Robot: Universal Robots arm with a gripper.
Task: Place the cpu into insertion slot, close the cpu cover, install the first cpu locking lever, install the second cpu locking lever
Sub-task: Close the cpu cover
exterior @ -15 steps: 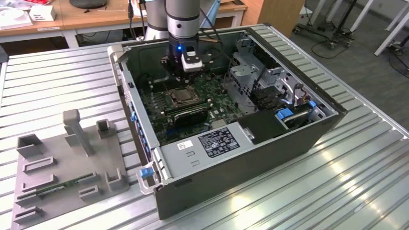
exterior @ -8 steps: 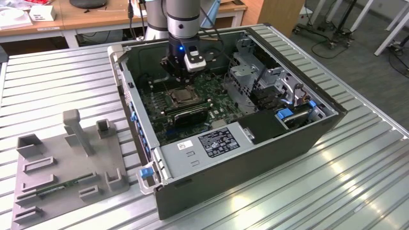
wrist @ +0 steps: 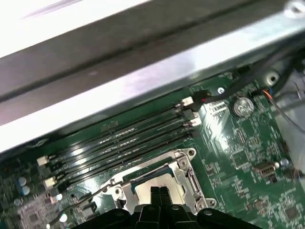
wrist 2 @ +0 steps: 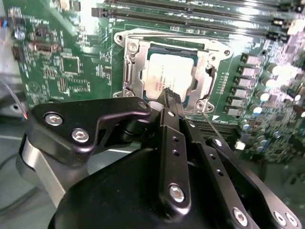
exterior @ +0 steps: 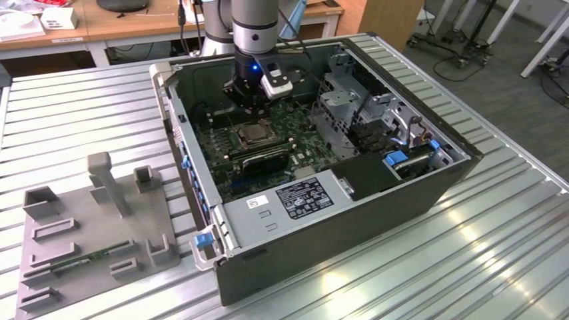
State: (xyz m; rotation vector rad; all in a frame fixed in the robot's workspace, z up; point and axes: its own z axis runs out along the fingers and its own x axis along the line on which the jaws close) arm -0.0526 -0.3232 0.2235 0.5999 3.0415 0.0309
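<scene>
- Second wrist view: tool [wrist 2: 167,95], fingers pinched together and empty, hangs over the seated cpu [wrist 2: 169,69].
- With the cpu cover [wrist 2: 128,71] down, any push should probably land squarely, gently.

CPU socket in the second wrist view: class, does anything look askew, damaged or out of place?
Nothing looks damaged. The cpu sits square in the insertion slot, with the cpu cover flat over it. One thin wire lever angles away from the slot's corner, apparently unlatched. The gripper, fingers shut, is at the cover's edge.
</scene>
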